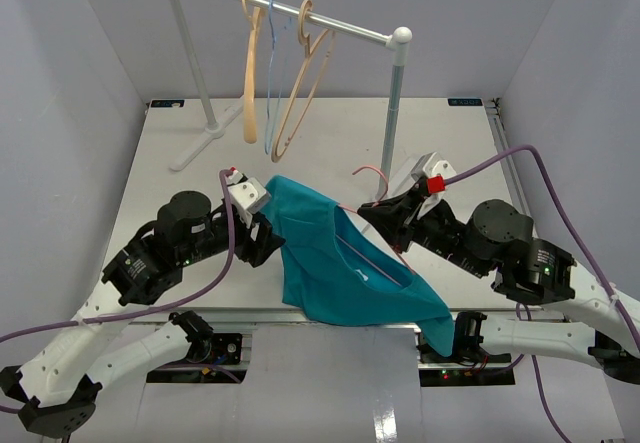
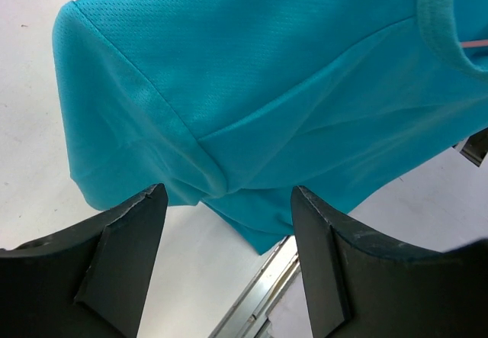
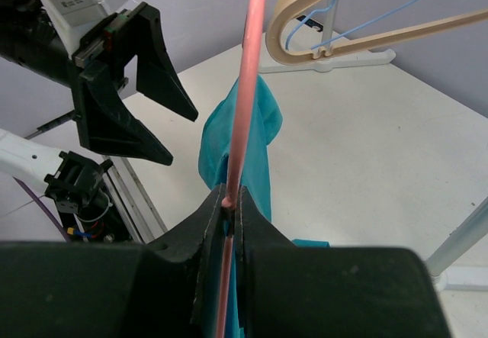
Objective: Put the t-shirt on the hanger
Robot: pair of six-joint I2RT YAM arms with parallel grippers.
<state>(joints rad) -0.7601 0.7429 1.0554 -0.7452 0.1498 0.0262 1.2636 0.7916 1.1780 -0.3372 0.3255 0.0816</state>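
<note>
The teal t-shirt (image 1: 340,263) hangs draped over the pink hanger (image 1: 372,259), whose hook (image 1: 368,171) sticks out at the upper right. My right gripper (image 1: 370,213) is shut on the hanger's wire; in the right wrist view the pink wire (image 3: 248,86) runs up from between my closed jaws (image 3: 231,201), with the shirt (image 3: 255,147) behind it. My left gripper (image 1: 268,235) is open and empty at the shirt's left edge. In the left wrist view the shirt's sleeve and body (image 2: 267,86) hang just ahead of the spread fingers (image 2: 229,193).
A white clothes rack (image 1: 290,8) stands at the back with two beige hangers (image 1: 250,73) and a thin light-blue hanger (image 1: 270,73). Its right post (image 1: 393,113) is close behind the right gripper. The table's front metal edge (image 2: 259,300) lies below the shirt.
</note>
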